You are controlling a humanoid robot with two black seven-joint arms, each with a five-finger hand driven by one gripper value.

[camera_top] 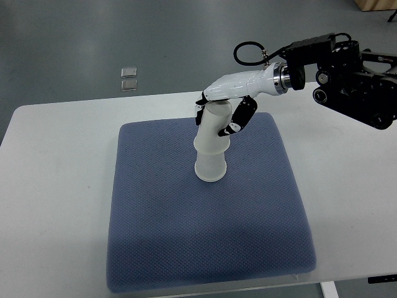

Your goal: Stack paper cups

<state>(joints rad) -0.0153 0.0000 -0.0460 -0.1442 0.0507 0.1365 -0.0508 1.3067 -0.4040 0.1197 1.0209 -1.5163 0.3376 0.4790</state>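
A blue-grey textured mat (pixel 205 242) lies flat across the middle of the white desk (pixel 56 205), reaching close to its near edge. Two small pale squares (pixel 129 77) sit on the grey floor (pixel 93 43) beyond the desk's far edge.

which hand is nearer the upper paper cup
Right. The right hand is wrapped around the upper paper cup, which sits tilted on the lower cup on the blue mat. The left hand is out of view.
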